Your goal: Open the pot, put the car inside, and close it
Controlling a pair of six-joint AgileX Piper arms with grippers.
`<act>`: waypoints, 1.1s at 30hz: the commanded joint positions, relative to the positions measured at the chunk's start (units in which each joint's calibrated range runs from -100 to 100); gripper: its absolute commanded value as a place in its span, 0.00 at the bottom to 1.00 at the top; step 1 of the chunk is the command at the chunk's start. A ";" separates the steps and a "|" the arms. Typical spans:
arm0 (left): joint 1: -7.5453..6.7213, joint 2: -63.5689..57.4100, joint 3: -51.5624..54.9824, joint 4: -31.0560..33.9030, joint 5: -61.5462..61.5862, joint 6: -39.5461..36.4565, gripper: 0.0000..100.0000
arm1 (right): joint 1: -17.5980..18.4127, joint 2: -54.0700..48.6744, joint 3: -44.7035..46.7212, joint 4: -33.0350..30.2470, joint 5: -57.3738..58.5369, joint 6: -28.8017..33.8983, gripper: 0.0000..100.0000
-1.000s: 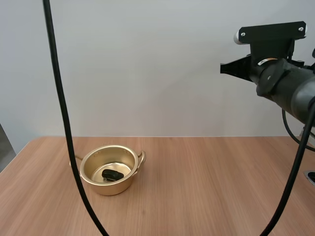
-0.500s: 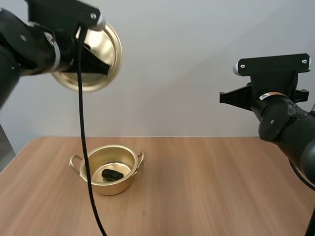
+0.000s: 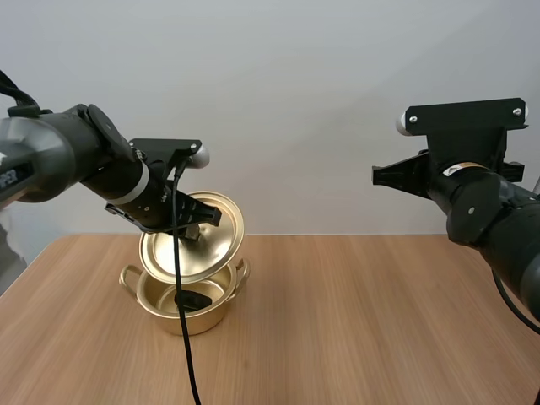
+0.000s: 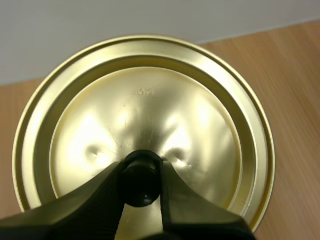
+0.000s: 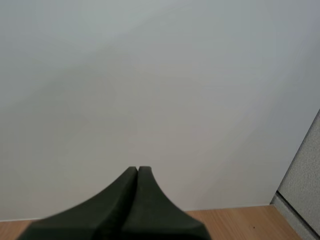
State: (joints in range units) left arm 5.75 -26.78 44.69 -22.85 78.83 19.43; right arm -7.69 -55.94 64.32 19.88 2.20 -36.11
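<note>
High view: the gold lid hangs tilted just above the open pot, with the black car lying on the pot's floor. Left wrist view: the left gripper pinches the lid's black knob. The right gripper is closed and empty, raised well clear of the table.

On the left arm, at the frame's edge, white letters read "PER", the start cut off. A small stamped mark on the lid, between its knob and rim, is too faint to read. The sticker on the right arm is illegible
</note>
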 commanded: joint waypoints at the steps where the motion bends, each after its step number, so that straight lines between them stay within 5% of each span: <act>1: -0.02 1.84 0.05 1.73 1.73 -0.98 0.00 | -0.05 -0.02 -0.02 -0.01 -0.12 -0.02 0.00; 6: -0.02 4.09 0.05 5.95 0.48 -2.21 0.00 | -0.05 0.12 -0.02 -0.01 -0.14 -0.02 0.00; 33: -0.02 13.73 0.05 6.61 -3.28 -2.12 0.00 | -0.05 0.12 -0.02 -0.01 1.40 -0.02 0.00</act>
State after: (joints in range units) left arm 5.75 -13.07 44.69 -16.25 75.87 17.33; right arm -7.69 -55.94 64.32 19.88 3.64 -36.11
